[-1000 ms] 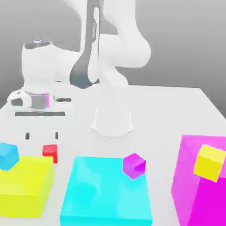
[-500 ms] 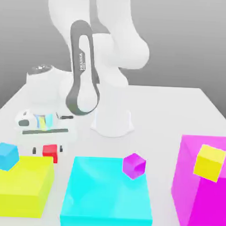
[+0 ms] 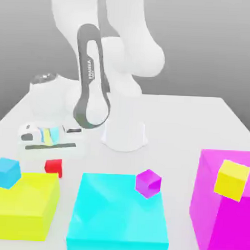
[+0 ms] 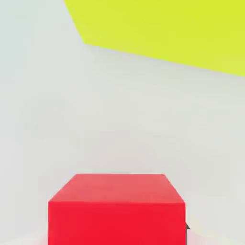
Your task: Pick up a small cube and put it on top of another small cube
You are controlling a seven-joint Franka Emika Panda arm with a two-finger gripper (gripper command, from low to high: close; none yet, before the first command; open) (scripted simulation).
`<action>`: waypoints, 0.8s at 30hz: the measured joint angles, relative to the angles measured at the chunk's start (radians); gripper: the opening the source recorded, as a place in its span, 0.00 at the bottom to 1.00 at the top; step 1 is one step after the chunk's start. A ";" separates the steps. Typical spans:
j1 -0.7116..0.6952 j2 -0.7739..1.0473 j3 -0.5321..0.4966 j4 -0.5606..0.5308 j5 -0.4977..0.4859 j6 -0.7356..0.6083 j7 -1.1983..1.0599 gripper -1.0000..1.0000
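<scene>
Grasping step: gripper clenched on red cube, low over table near its left edge, just beside yellow block. Purple cube sits atop cyan block. Next move likely calls for straight lift, carry across, centred placement onto purple cube.

Big magenta block cropped at exterior edge, red cube cropped in hand view

One marking can be read — the brand word "FRANKA", running lengthwise in small white letters on the arm's grey panel.
</scene>
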 joint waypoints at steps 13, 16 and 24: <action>0.022 -0.242 -0.048 -0.037 -0.322 -0.207 0.313 0.00; 0.064 -0.272 0.008 -0.019 -0.306 -0.256 0.425 0.00; 0.182 -0.349 0.170 0.033 -0.232 -0.386 0.714 0.00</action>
